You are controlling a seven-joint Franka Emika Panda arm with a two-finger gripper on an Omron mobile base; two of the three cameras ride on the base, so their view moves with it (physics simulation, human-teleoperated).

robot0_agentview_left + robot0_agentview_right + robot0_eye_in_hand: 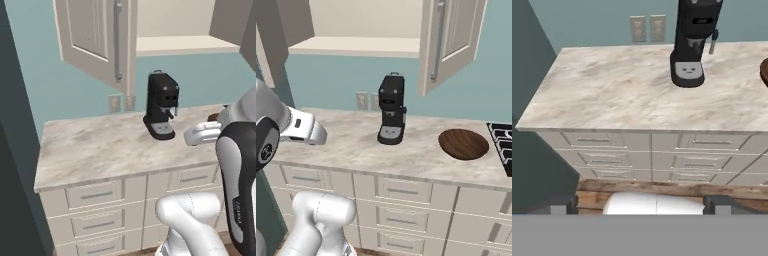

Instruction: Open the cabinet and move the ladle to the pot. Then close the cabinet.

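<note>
inspector: cabinet found with both doors swung open; the lower shelf shows bare as far as the base views reach. no ladle and no pot identified in any view, so i cannot state where either sits.

assistant: and the gripper?

inspector: jaws stand fully apart, nothing between them. the hand view has the two finger tips at the bottom edge, looking from well back at the marble counter, the drawers and the black coffee machine. the hand is well clear of the cabinet.

assistant: so which step is in hand?

inspector: in my judgement, the search and reach for the ladle. opening appears done.

assistant: how to do it well?

inspector: raise the hand so its camera looks into the cabinet interior before committing; the shelf's rear and upper parts are hidden from here. keep the jaws wide on approach. pass between the open doors, minding the long bar handle on the left door. stay above the coffee machine, which stands directly under the opening. the dark wooden board near the stove edge is no pot; do not take it for the target.
</note>
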